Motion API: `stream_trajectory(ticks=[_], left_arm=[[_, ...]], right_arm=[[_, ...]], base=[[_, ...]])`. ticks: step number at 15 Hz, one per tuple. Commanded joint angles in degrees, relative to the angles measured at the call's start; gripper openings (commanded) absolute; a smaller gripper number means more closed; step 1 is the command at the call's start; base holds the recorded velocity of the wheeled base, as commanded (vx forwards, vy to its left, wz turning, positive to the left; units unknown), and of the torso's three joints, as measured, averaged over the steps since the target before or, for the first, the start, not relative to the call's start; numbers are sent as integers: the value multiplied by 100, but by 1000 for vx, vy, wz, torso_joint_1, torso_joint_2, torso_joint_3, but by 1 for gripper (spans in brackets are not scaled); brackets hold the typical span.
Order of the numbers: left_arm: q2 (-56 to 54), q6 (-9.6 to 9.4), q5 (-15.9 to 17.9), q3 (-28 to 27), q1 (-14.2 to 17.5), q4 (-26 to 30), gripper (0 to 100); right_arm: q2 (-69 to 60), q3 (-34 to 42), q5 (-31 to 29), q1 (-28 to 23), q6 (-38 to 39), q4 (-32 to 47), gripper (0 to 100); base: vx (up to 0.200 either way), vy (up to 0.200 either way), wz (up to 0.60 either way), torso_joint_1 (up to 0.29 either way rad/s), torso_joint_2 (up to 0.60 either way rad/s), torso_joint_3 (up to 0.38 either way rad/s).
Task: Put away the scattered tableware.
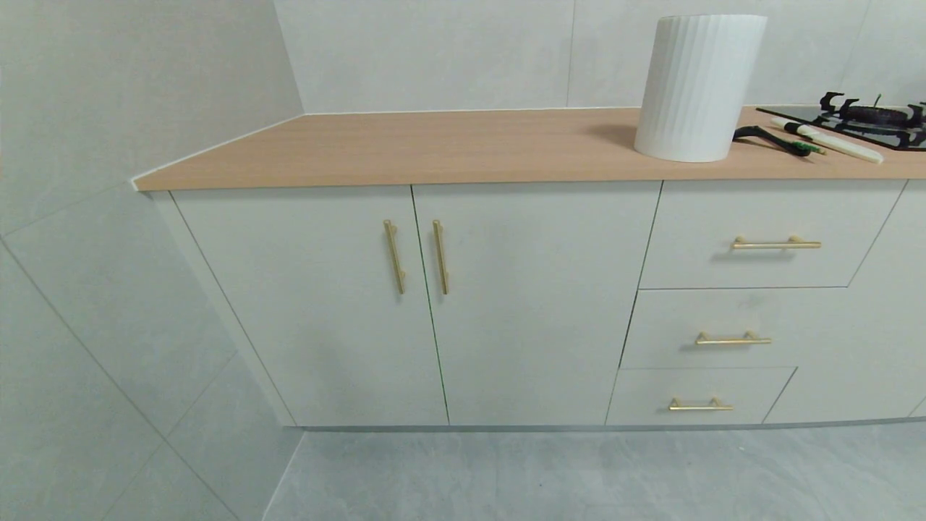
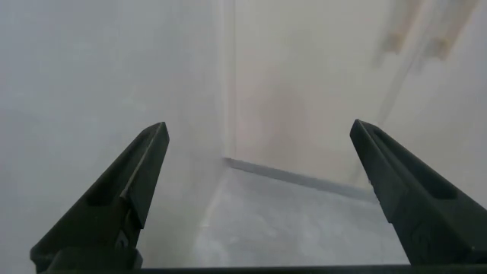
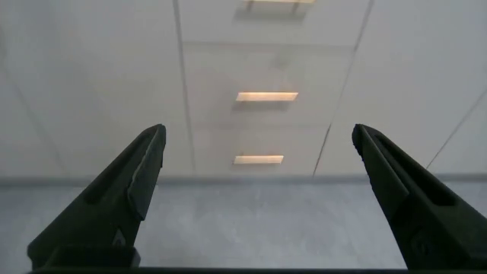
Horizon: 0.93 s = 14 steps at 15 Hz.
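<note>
Both tools hung low in front of the cabinets. The left tool (image 2: 257, 128) was spread wide and held nothing, facing the grey floor (image 2: 304, 228) by the wall. The right tool (image 3: 257, 129) was likewise released and bare, facing the white drawers with brass bar handles (image 3: 266, 97).

The tableware lay up on the pale wood-topped bench (image 1: 434, 148), near its right end. A slim black-handled utensil with a green tip (image 1: 774, 139) and a long cream-coloured utensil (image 1: 832, 141) lay side by side, just beside a tall white ribbed cylindrical container (image 1: 698, 87) and at the edge of a black gas hob (image 1: 868, 116).

The likeliest trouble was the container. It stood close against the black handle, so an arm coming in from the left could knock or tip it. Both utensils lay flat and thin, so wide-spread fingers might push them towards the hob rather than lift them. Arms rising from so low could also catch the bench's front edge.

The better room lay over the long stretch of bench top running to the left corner, with walls closing off the back and left.
</note>
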<state>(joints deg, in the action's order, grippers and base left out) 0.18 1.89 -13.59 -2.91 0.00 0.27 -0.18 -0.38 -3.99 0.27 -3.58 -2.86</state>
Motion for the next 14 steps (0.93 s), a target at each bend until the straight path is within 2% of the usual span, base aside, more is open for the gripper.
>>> stream_trajectory(ticks=[1,3,5,6,9,13,14], left_arm=[[-18,-13,305,274,9,-185,100],[-18,-13,718,291,9,-176,100],[-18,-189,1131,291,9,-80,100],[-18,-250,1271,291,9,-27,100],[-18,-347,1315,291,9,-18,100],[-18,-224,1315,291,9,-18,100],[-18,-250,1315,291,9,-18,100]], right_arm=[[18,38,65,0,33,-21,100],[18,38,135,0,60,-21,100],[18,38,425,8,42,23,100],[18,11,654,0,51,383,100],[18,29,706,0,139,286,100],[18,29,715,0,147,286,100],[18,29,724,0,183,286,100]], base=[[0,0,0,0,0,0],[0,0,0,0,0,0],[0,0,0,0,0,0],[0,0,0,0,0,0],[0,0,0,0,0,0],[0,0,0,0,0,0],[0,0,0,0,0,0]])
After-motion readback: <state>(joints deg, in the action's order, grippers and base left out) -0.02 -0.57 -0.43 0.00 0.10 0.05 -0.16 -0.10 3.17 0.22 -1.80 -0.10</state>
